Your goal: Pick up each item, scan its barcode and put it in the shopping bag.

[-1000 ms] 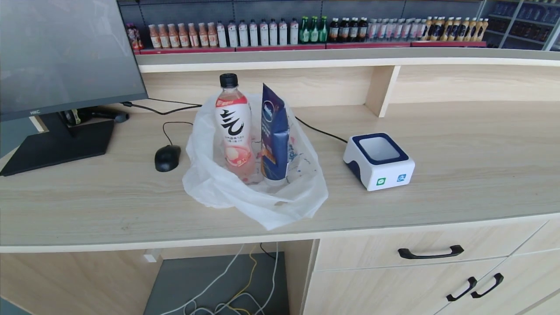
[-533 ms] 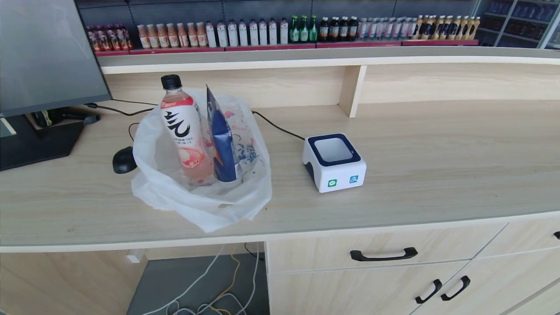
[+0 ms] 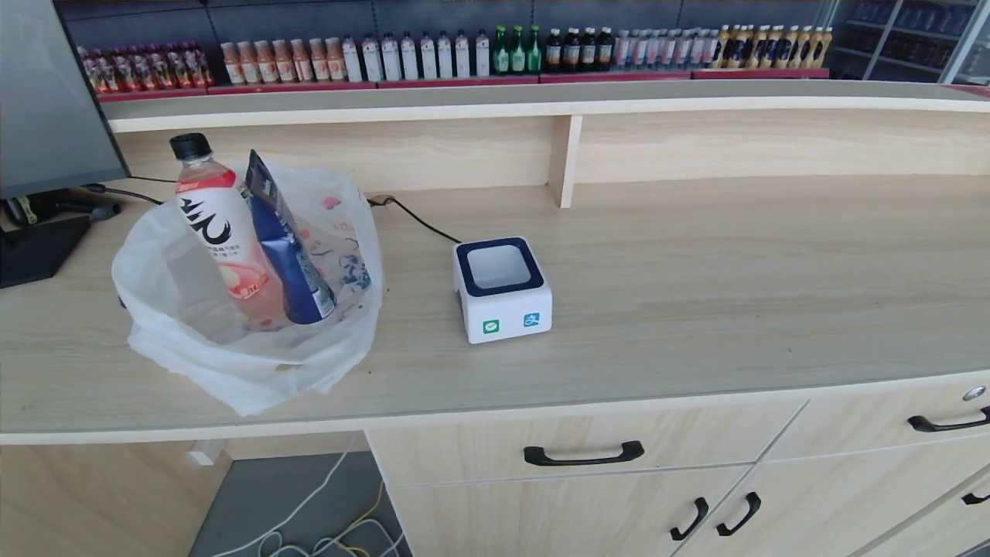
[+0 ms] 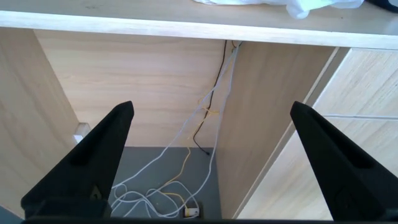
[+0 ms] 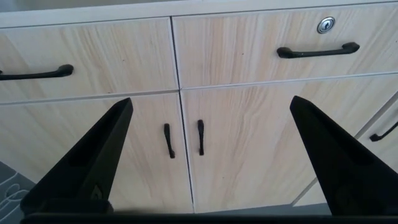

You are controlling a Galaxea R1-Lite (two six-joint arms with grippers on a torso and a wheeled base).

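A white plastic shopping bag [image 3: 232, 363] lies open on the wooden counter [image 3: 696, 294] at the left. Inside it stand a pink drink bottle [image 3: 220, 224] with a black cap and a dark blue snack pouch [image 3: 286, 247]. To the right of the bag sits the white and navy barcode scanner [image 3: 503, 288]. My left gripper [image 4: 208, 158] hangs open below the counter edge, facing a recess with loose cables [image 4: 186, 186]. My right gripper [image 5: 208, 158] is open too, low in front of the cabinet doors [image 5: 183, 137]. Both hold nothing.
A monitor [image 3: 46, 93] on a black stand fills the far left. A raised back ledge with an upright divider [image 3: 566, 158] borders the counter. Drink bottles [image 3: 464, 54] line a shelf behind. Drawers with black handles [image 3: 584, 455] sit under the counter; its right half is bare.
The head camera has swung to the right, so bag, scanner and monitor all sit further left in the picture. The mouse has passed out of sight. Nothing on the counter has moved.
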